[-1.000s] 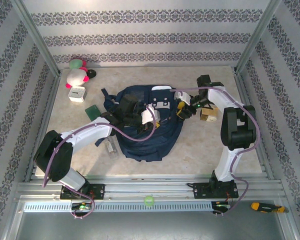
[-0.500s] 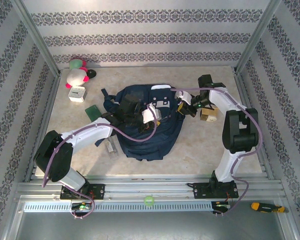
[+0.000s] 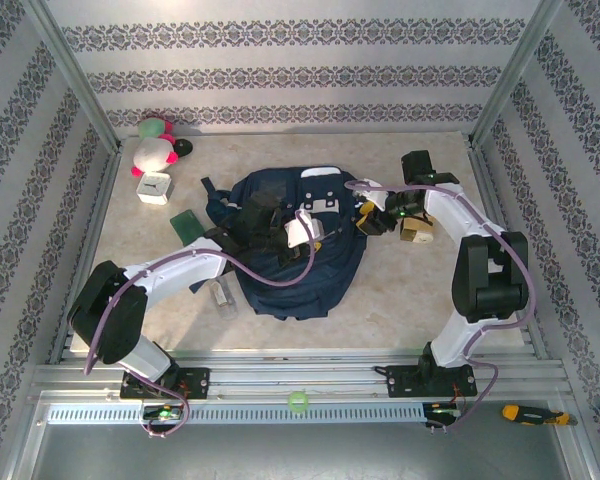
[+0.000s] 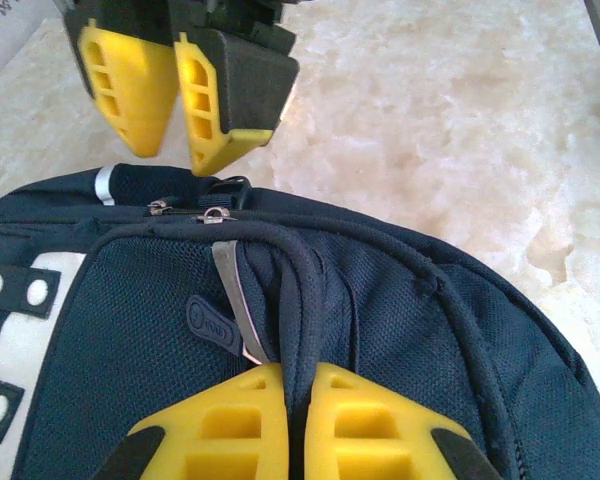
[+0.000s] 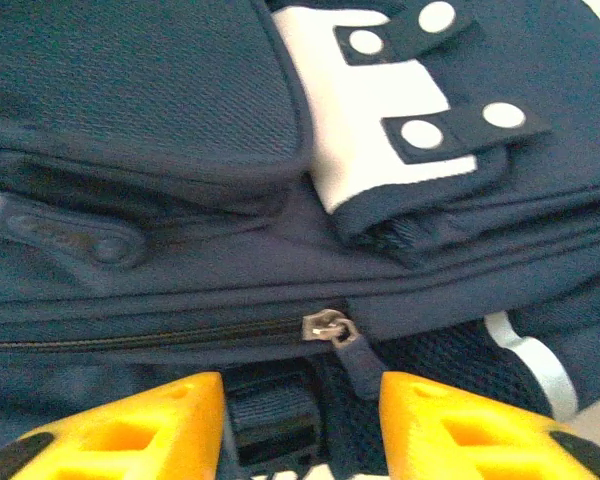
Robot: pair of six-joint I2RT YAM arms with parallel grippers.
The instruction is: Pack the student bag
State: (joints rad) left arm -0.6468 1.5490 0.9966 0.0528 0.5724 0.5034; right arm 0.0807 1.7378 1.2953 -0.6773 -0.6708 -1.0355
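Observation:
The student bag (image 3: pixel 292 272), navy with white buckle patches, lies flat in the middle of the table. My left gripper (image 3: pixel 310 228) rests on top of it, shut on a raised fold of navy strap (image 4: pixel 298 300); the yellow fingers (image 4: pixel 220 425) pinch it tight. My right gripper (image 3: pixel 372 216) is at the bag's right edge and stands open. A metal zipper slider with a fabric pull (image 5: pixel 332 330) sits just ahead of the right gripper (image 5: pixel 300 425), between its fingers and untouched. The right gripper (image 4: pixel 175 160) also hovers over the bag's rim in the left wrist view.
A pink, white and green plush toy (image 3: pixel 155 145), a white box (image 3: pixel 153 188) and a green card (image 3: pixel 187 222) lie at the back left. A clear item (image 3: pixel 220 293) sits left of the bag. A tan box (image 3: pixel 416 230) lies just right of the right gripper.
The right arm's elbow has swung outward to the right while its gripper stays at the bag's right edge. The bag has bunched slightly. The left gripper keeps its hold.

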